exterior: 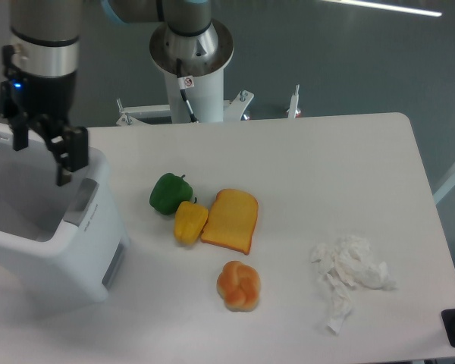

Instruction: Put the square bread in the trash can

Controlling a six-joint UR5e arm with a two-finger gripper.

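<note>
The trash can [70, 254] is a large white boxy bin at the table's left edge, with a grey panel on its right side. My gripper [42, 156] hangs over the bin's open top, near its back right corner. It is open, with nothing between its black fingers [67, 155]. The square bread is out of view; the part of the bin's inside that shows is only white wall.
A green pepper [169, 193] and a yellow pepper [189, 221] sit mid-table beside a flat toast slice [230, 220]. A round knotted bun [239, 285] lies nearer the front, crumpled white paper [350, 273] to the right. The arm's base [191, 53] stands behind.
</note>
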